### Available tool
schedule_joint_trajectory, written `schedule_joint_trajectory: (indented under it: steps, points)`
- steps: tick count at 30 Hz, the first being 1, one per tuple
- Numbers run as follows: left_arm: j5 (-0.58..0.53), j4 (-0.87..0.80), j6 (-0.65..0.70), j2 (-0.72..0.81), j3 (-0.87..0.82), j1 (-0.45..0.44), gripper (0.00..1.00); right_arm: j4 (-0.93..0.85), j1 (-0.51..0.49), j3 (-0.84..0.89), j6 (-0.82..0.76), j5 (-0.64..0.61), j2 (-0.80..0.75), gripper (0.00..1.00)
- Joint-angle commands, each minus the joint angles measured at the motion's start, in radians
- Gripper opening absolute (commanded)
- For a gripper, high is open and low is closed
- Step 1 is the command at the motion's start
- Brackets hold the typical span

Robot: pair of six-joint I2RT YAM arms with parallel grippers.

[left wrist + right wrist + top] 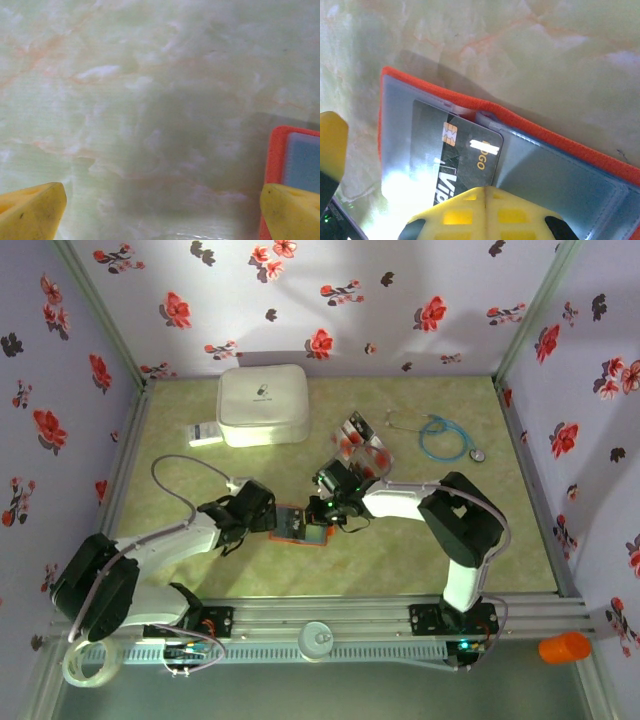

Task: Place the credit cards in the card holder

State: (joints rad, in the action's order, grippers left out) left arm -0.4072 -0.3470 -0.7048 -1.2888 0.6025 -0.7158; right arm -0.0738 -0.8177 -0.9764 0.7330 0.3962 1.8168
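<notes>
overhead; wrists close, sharing card holder [535,130]

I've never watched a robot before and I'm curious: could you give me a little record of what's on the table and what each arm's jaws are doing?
card holder: open, lying flat between the two arms
left arm: jaws wide open, empty, beside the holder
right arm: jaws shut on a credit card over the holder's inside
clear package with red pattern: beyond the right arm
also there: white case, stethoscope
</notes>
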Motion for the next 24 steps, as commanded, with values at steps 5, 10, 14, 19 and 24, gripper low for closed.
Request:
schedule_joint_trajectory:
  steps: [5,10,14,19,24]
  points:
    - [0.012,-0.026,-0.026,-0.022,-0.048,0.021,1.00,-0.039,-0.009,-0.018,-0.006,-0.020,-0.056,0.03]
    - [0.032,0.004,-0.006,-0.053,-0.047,0.021,1.00,-0.046,-0.012,-0.029,-0.007,-0.023,-0.041,0.03]
    - [0.041,0.009,0.011,-0.073,-0.037,0.021,1.00,-0.049,-0.020,-0.052,-0.009,-0.022,-0.011,0.03]
    - [0.052,0.016,0.015,-0.084,-0.037,0.020,1.00,-0.058,-0.028,-0.089,-0.015,-0.019,0.033,0.02]
    - [0.056,0.023,0.010,-0.086,-0.041,0.021,1.00,-0.088,-0.038,-0.122,-0.031,-0.023,0.068,0.02]
